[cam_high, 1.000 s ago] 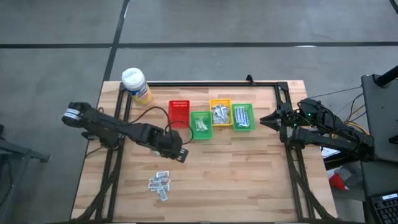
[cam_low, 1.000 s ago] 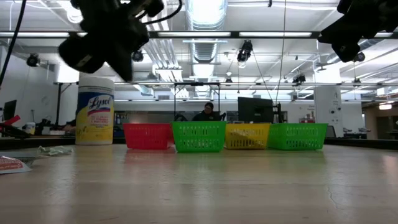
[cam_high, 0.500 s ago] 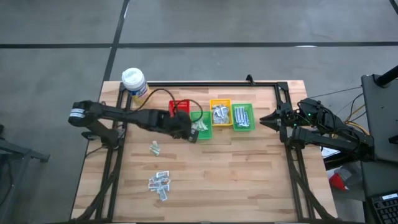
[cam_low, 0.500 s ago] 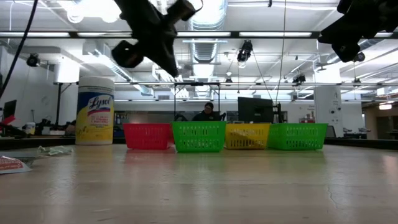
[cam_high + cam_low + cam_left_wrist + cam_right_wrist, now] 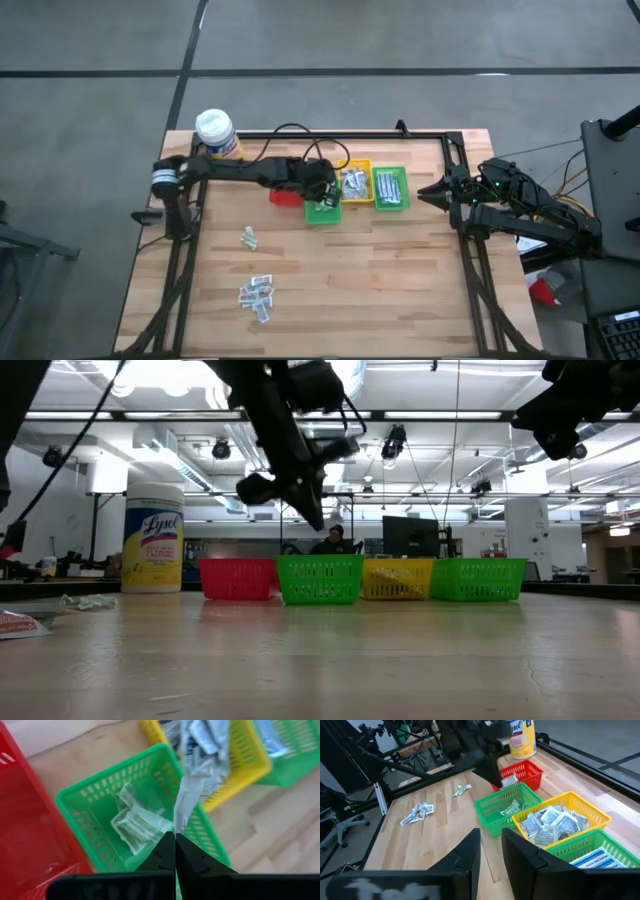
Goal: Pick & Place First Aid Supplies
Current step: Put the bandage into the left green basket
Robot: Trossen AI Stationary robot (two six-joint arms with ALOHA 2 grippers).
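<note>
Above the left green bin (image 5: 95,800), the left gripper (image 5: 174,836) has arrived from the near pile (image 5: 257,296), fingers pinched on a silvery packet (image 5: 186,802). One packet (image 5: 248,238) fell on the table. The right gripper (image 5: 491,836) waits at the right edge, jaws apart.

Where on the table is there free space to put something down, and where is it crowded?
Bare wood lies between the bin row and the packet pile, and across to the right gripper. Crowded: the bins, where the left gripper holds a packet, and around the bottle.
</note>
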